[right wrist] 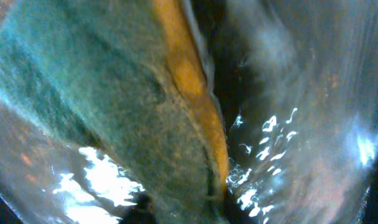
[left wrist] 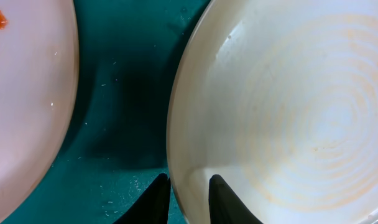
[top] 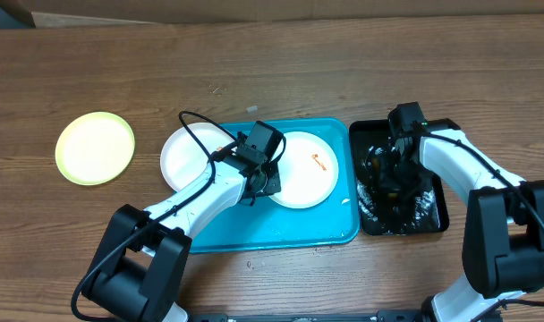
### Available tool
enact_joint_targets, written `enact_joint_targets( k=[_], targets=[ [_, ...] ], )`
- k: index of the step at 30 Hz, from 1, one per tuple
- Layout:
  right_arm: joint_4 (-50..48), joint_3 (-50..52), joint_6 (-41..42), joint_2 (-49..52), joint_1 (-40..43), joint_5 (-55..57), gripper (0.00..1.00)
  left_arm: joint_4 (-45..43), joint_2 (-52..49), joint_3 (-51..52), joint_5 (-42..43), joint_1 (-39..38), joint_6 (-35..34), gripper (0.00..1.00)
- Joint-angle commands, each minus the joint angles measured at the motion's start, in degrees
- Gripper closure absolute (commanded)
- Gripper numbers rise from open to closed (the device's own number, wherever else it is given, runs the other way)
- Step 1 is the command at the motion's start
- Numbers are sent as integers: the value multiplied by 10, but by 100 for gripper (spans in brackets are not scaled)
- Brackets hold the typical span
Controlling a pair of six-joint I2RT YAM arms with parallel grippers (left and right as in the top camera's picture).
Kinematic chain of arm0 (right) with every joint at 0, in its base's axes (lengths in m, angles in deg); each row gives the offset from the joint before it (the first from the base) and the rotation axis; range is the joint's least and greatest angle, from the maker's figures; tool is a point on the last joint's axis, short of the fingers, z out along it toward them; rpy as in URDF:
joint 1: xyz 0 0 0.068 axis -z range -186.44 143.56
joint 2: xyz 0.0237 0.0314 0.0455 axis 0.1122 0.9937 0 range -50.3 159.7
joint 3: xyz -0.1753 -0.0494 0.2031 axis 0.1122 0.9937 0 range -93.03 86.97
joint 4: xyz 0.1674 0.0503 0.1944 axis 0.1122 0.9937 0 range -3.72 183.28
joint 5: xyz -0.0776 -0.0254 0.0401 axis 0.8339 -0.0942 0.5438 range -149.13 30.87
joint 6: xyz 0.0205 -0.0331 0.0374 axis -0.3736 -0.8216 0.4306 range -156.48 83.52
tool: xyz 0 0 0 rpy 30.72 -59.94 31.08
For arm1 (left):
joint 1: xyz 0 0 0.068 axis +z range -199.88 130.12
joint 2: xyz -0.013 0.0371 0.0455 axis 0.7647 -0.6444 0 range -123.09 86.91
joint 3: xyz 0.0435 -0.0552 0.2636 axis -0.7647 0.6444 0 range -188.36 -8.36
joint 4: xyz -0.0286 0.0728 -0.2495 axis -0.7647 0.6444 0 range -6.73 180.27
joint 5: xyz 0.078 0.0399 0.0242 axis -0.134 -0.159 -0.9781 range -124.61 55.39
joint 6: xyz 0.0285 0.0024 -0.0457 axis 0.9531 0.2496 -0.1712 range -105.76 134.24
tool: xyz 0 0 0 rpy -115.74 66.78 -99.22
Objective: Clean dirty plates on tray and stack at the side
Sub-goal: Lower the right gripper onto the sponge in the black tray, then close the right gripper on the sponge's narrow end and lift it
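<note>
Two white dirty plates lie on the turquoise tray. The left one is partly under my left arm. The right one carries a thin orange smear. My left gripper sits in the gap between them. In the left wrist view it is part open over the rim of a white plate with faint orange rings, and the other plate shows a red blob. My right gripper is down in the black tray, and a green-and-yellow sponge fills the space between its jaws.
A pale yellow-green plate lies on the wooden table, left of the tray. The narrow black tray stands right of the turquoise tray and holds water and foam. A black cable loops over the left white plate.
</note>
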Motion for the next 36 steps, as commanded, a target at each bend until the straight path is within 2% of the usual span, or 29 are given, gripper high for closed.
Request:
enact_joint_targets(
  k=[1, 5, 7, 15, 19, 20, 22, 23, 24, 25, 26, 27, 33, 36],
  targets=[
    [10, -52, 0, -18, -1, 6, 27, -2, -5, -7, -8, -4, 3, 76],
    [-12, -75, -3, -18, -1, 6, 14, -1, -5, -7, -8, -4, 3, 76],
    [-26, -75, -3, -17, -1, 6, 12, -1, -5, -7, -8, -4, 3, 76],
    [-82, -30, -3, -16, -1, 6, 14, -1, -5, -7, -8, -4, 3, 76],
    [-131, 2, -3, -16, -1, 12, 20, 0, -5, -7, -8, -4, 3, 75],
    [-140, 6, -3, -16, -1, 19, 30, 0, -5, -7, -8, -4, 3, 75],
    [-158, 8, -3, -16, 0, 23, 83, 0, -5, -7, -8, -4, 3, 75],
    [-166, 8, -3, -16, 0, 23, 96, 0, -5, -7, -8, -4, 3, 75],
    [-174, 7, -3, -16, 0, 23, 96, 0, -5, -7, -8, -4, 3, 75],
    [-178, 6, -3, -16, 0, 23, 77, 0, -5, -7, -8, -4, 3, 75],
    [-178, 5, -3, -16, 0, 23, 35, 0, -5, -7, -8, -4, 3, 76],
    [-176, 2, -3, -16, 0, 23, 17, 0, -5, -7, -8, -4, 3, 75],
    [-138, -7, -3, -16, 0, 23, 17, -1, -5, -7, -8, -4, 3, 69],
    [-131, -7, -3, -16, 0, 23, 25, -2, -5, -7, -17, -4, 3, 69]
  ],
)
